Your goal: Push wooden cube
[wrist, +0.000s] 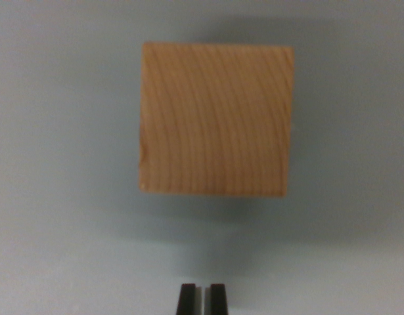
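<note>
Sitting square-on, wooden cube [217, 119] faces hand [202, 298], apart, no long axis

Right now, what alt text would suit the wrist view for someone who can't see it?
A wooden cube with curved grain fills the upper middle, sitting on a plain grey surface. At the bottom edge, the gripper shows two dark fingertips nearly closed, apart from the cube.

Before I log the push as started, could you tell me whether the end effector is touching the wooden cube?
Apart. The wrist view shows a strip of bare grey surface between the end effector tips at the bottom edge and the wooden cube above them.
</note>
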